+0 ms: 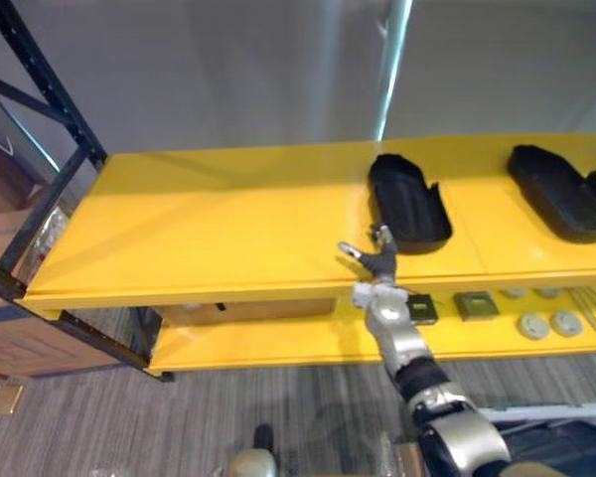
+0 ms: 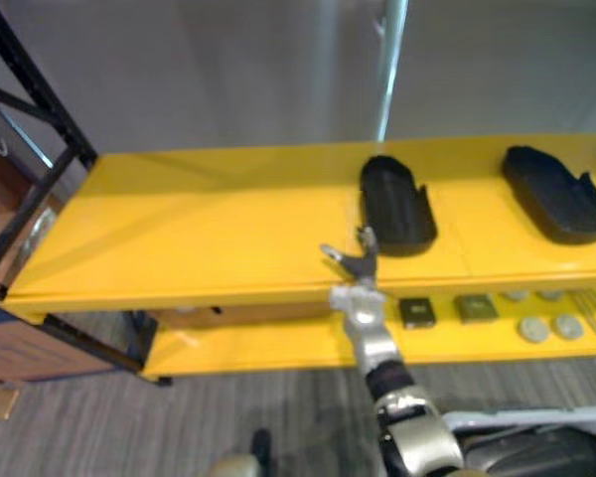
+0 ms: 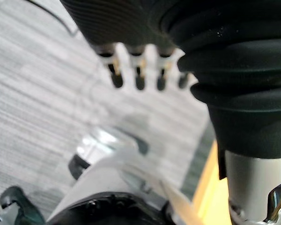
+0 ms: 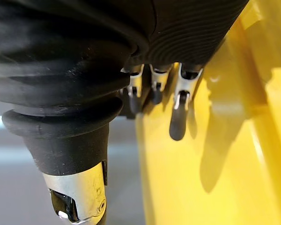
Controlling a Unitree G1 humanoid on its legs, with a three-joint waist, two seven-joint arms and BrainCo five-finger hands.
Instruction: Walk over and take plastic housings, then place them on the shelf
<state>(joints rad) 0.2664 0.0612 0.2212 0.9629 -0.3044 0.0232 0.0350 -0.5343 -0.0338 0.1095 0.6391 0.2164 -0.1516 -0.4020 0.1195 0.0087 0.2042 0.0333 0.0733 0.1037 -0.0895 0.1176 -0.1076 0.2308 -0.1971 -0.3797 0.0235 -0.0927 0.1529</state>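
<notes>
the right robot hand (image 1: pixel 378 260) hovers over the front edge of the yellow top shelf (image 1: pixel 228 229), fingers loose and spread, holding nothing. a black housing (image 1: pixel 407 202) lies on the shelf just beyond it, and a second housing (image 1: pixel 561 192) lies further right. the left robot hand (image 3: pixel 139 77) hangs over the carpet (image 3: pixel 33 93), fingers relaxed and empty.

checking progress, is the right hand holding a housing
No, the right hand is open with nothing in it; the nearest housing lies on the yellow shelf.
</notes>
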